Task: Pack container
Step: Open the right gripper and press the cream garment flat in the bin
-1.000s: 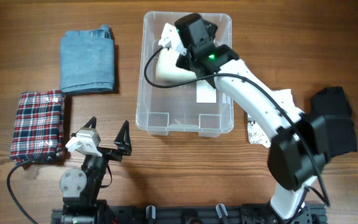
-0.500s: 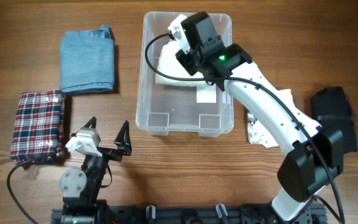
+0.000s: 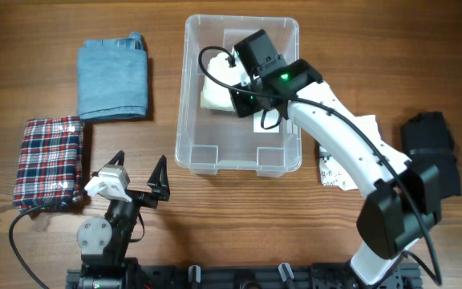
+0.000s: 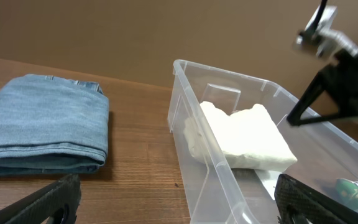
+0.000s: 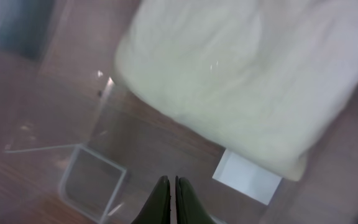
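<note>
Overhead faces down — all views share the container (image 3: 215,132).

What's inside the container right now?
A folded white cloth lies in the far left part of the container, near a white label on its base. Whatever is under the cloth is hidden.

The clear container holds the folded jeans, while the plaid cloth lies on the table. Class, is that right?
No. The clear container holds a folded white cloth; the folded jeans lie on the table outside it, as the overhead view shows. The plaid cloth does lie on the table.
</note>
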You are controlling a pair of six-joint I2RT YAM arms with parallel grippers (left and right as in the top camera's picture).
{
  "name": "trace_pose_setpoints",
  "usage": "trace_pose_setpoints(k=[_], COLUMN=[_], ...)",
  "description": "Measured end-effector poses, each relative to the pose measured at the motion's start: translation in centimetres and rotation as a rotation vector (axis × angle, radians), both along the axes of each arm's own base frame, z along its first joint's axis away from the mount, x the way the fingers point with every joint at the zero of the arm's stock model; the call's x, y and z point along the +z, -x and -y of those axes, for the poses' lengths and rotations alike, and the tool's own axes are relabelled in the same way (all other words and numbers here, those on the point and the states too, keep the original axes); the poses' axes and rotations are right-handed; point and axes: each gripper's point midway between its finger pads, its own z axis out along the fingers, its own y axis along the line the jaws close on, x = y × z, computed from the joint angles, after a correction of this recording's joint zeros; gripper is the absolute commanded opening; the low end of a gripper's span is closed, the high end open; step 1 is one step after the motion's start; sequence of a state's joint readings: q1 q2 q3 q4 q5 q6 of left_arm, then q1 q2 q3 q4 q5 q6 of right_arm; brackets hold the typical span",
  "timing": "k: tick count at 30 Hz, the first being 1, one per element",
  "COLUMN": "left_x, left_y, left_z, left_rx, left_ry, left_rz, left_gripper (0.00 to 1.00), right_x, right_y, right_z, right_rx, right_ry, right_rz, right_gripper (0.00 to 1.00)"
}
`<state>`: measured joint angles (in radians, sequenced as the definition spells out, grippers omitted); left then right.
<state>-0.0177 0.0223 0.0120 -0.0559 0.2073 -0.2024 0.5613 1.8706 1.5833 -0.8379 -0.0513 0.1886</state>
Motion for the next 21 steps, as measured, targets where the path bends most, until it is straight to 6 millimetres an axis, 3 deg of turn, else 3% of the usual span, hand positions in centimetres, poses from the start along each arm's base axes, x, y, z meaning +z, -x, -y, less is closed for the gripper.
trace_pose_setpoints(k=[6, 9, 21], left_x=[0.0, 0.0, 0.0], left_y=[0.0, 0.0, 0.0], left_z=[0.0, 0.0, 0.0], left_rx=[0.0, 0.0, 0.0], left_ry=[0.0, 0.0, 0.0], left_rz=[0.0, 0.0, 0.0], left_gripper=[1.0, 1.0, 1.0], right_x=[-5.3, -6.9, -8.2], right_y=[0.3, 0.0, -1.8], right_z=[0.0, -0.2, 0.4], right_rx=[-0.028, -0.044, -0.107], right_ry=[0.04, 0.048, 0.086], right_rz=[-0.109, -0.125, -0.073], right_gripper=[0.04, 0.04, 0.04])
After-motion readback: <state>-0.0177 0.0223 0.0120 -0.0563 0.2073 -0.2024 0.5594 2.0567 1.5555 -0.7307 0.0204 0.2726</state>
